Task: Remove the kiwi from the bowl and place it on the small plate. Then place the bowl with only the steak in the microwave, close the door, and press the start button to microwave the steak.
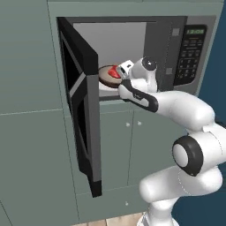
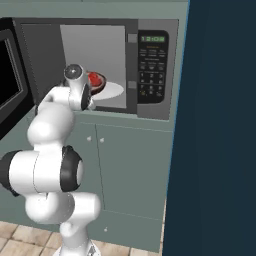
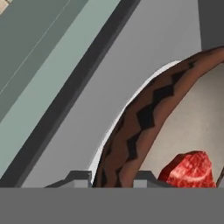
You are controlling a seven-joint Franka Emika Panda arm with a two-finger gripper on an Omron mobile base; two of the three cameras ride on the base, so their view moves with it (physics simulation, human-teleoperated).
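Note:
The microwave (image 1: 176, 26) stands with its door (image 1: 84, 110) swung wide open to the left. Inside the grey cavity my gripper (image 1: 122, 76) is shut on the rim of the brown bowl (image 1: 106, 76), holding it just above the white turntable (image 2: 114, 90). The red steak (image 1: 114, 72) lies in the bowl (image 2: 99, 83). In the hand view the zigzag-patterned bowl rim (image 3: 144, 118) runs between my fingertips (image 3: 78, 177), with the steak (image 3: 190, 170) on the tan inside. The kiwi and the small plate are out of view.
The keypad panel (image 1: 190, 55) with its green display sits right of the cavity. Grey-green cabinet doors (image 1: 128, 145) lie below the microwave. A dark blue wall (image 2: 220, 125) stands close on the right. The open door's edge (image 1: 95, 132) juts toward the base.

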